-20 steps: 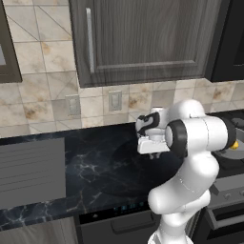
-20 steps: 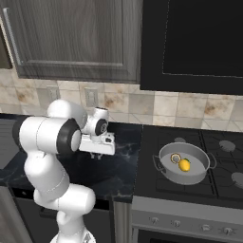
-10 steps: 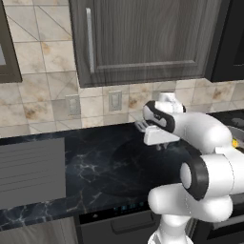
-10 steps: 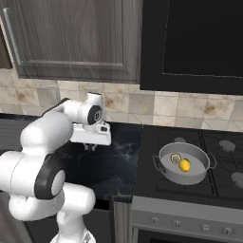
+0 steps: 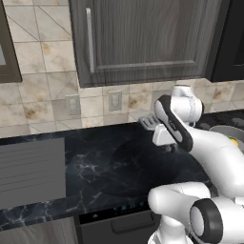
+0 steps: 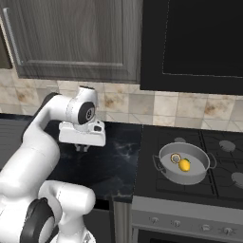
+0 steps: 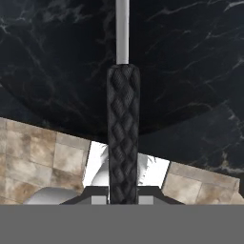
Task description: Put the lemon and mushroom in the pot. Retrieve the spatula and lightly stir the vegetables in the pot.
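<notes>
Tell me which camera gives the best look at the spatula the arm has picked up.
The hand view: the spatula runs up the middle, its dark woven handle clamped between the jaws. The left base view catches just its grey slotted head beside the gripper. In the right base view I can't make it out.

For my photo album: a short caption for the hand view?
Gripper shut on dark braided spatula handle above black marble counter.
</notes>
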You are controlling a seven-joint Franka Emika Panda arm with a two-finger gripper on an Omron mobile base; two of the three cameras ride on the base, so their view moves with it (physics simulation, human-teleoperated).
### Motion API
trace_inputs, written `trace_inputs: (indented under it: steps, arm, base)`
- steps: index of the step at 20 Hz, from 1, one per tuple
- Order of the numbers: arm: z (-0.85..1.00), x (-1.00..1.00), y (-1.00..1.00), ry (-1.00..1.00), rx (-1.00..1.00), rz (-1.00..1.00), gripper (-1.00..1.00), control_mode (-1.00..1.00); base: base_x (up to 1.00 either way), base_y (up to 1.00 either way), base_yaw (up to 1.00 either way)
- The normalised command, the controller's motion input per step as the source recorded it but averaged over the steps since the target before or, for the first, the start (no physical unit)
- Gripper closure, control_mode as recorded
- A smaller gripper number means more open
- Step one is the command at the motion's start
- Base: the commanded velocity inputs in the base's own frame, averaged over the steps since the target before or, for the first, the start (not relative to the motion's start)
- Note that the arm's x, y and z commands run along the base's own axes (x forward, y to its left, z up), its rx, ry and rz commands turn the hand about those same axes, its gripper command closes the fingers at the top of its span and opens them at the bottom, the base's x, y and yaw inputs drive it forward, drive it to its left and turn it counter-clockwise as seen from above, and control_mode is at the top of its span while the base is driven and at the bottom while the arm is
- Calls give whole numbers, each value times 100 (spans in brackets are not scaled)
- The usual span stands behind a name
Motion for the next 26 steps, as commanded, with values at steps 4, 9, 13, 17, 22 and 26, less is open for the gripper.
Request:
trace_inputs:
  steps: [4,9,13,17,22,26]
  arm:
    - [19,0,-6,2,0,0,100,-100]
    - [0,0,0,0,0,0,100,-100]
    - [0,0,0,0,0,0,100,-100]
    - [0,0,0,0,0,0,100,100]
    - [0,0,0,0,0,0,100,100]
    - [0,0,0,0,0,0,100,100]
  base:
    - [0,0,0]
    - [0,0,0]
    - [0,0,0]
    - [0,0,0]
    - [-45,-7,-5]
    - [-65,-29,-14]
